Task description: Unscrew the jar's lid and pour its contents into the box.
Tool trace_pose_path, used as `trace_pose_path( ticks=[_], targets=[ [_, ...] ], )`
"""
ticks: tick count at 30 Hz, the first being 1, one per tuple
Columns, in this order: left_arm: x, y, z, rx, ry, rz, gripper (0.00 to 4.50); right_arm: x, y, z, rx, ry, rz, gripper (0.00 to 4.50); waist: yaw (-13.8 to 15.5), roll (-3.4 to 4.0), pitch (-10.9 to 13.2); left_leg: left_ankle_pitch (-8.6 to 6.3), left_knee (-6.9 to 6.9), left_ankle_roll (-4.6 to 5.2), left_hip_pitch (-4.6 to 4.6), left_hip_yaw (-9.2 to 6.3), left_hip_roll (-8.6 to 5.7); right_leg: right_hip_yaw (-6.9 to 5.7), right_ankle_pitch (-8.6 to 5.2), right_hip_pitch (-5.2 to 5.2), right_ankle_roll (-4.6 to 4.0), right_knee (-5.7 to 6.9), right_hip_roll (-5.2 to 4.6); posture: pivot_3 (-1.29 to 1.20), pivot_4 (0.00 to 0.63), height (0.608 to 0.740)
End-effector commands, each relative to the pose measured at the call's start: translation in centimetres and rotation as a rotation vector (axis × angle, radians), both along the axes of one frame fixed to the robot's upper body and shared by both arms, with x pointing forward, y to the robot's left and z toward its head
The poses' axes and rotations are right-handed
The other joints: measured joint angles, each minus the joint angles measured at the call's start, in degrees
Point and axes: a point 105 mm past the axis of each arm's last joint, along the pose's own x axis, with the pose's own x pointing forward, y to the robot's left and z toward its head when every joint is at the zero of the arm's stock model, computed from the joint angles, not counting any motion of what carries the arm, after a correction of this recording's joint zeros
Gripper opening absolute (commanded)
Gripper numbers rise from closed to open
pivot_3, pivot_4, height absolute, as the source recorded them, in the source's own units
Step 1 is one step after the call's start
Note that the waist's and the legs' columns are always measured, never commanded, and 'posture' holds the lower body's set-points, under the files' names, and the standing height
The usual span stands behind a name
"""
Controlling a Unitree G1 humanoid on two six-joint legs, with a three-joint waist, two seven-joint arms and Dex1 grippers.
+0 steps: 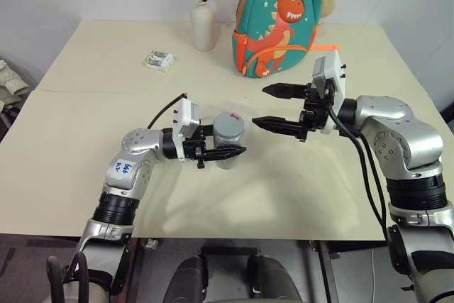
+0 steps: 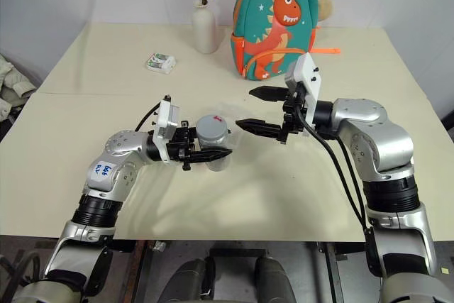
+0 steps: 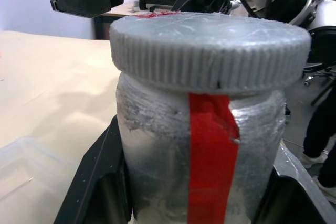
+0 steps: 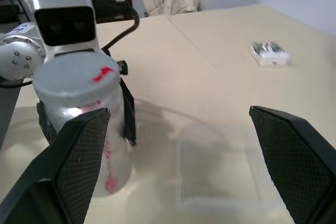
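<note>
Nearest the camera, the left gripper (image 1: 225, 152) is clamped on the jar (image 1: 228, 141), holding it upright well above the worktop (image 1: 85, 111) with its fingers closed around the body below the cap. The lid (image 1: 229, 123) is on the jar, grey and ribbed, with a pinkish mark on top; the left wrist view shows a red strip of tape running down the jar's side under the lid's edge. The contents cannot be made out through the cloudy wall.

Moving rightward, the box (image 4: 220, 169) lies flat on the worktop just beyond and beside the jar, clear enough to be hard to see. Further right, the right gripper (image 1: 264, 106) hangs level, pointing at the lid, jaws spread wide and holding nothing, a short way apart from the jar.

The likely next step is closing on the lid and turning it. Several things could fail. If the right gripper closes off-centre or too high, its fingers may slip on the ribs. If the left grip is weak, the whole jar could rotate with the lid, or tilt out of the fingers. The red tape may also resist the turn if it bridges lid and jar; that cannot be told. A sudden release might scatter the contents outside the box.
</note>
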Motion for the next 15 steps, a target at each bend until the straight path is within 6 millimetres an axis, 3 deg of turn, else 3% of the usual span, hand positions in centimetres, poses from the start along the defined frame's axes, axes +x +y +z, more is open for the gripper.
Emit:
trace_pose_path(
  ticks=[1, 3, 7, 15],
  targets=[
    [-0.2, 0.2, 1.4, -0.012, -0.067, -0.010, 2.07, -1.5, 0.0, 2.3, 0.058, -0.045, 0.075, 4.47, 0.07, 0.00, 0.00, 0.00, 0.00, 0.00, 0.00, -0.01, 0.01, -0.02, 0.00, 0.00, 0.00, 0.00, 0.01, 0.00, 0.150, 0.740],
    [-0.2, 0.2, 1.4, -0.010, -0.067, -0.008, 2.07, -2.0, 0.4, 2.6, 0.074, -0.041, 0.110, 4.47, 0.08, 0.00, 0.00, 0.00, 0.01, 0.00, 0.00, -0.01, 0.01, -0.02, 0.00, 0.00, 0.00, 0.01, 0.00, 0.00, 0.150, 0.740],
    [-0.1, 0.0, 1.4, -0.006, -0.071, -0.013, 2.07, -3.3, 3.8, 2.3, 0.074, -0.046, 0.196, 4.47, 0.00, 0.00, 0.00, 0.00, 0.05, 0.00, 0.00, -0.01, 0.01, 0.01, 0.01, 0.00, 0.01, 0.03, 0.00, 0.00, 0.150, 0.740],
    [-0.2, -0.3, 1.4, -0.006, -0.071, -0.028, 2.07, -2.8, 7.2, 0.3, -0.010, -0.058, 0.194, 4.47, 0.13, 0.00, 0.00, 0.00, 0.07, 0.00, -0.02, -0.05, -0.03, 0.00, 0.02, 0.00, 0.02, 0.02, -0.04, 0.00, 0.150, 0.740]
  ],
)
